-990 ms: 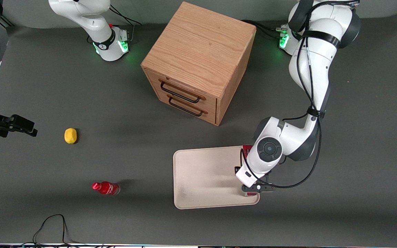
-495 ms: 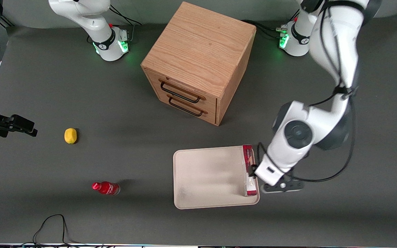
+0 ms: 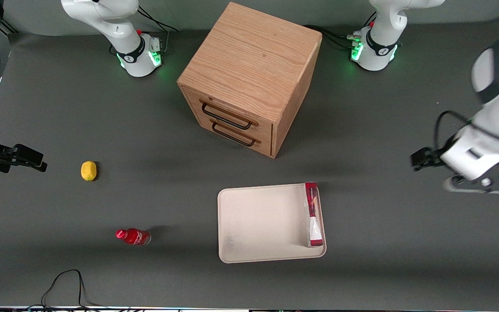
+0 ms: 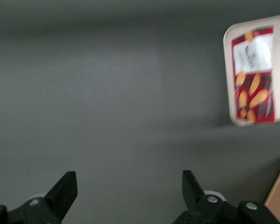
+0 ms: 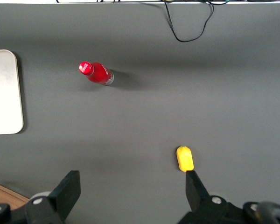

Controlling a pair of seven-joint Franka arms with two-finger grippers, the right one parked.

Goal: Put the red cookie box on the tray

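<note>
My gripper (image 4: 128,196) has pulled well away toward the working arm's end of the tabletop, jaws wide apart and empty; the box (image 3: 312,214) now lies on the tray (image 3: 258,225) against its rim, so placement looks done

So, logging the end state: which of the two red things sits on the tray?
The red cookie box, along the tray's edge. The red bottle stands on the table; the gripper is open, away.

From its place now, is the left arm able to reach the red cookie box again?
Probably yes. The gripper is open and hangs over bare table toward the working arm's end, apart from the tray. The red cookie box lies along the tray's edge nearest that arm, with nothing between them.
</note>
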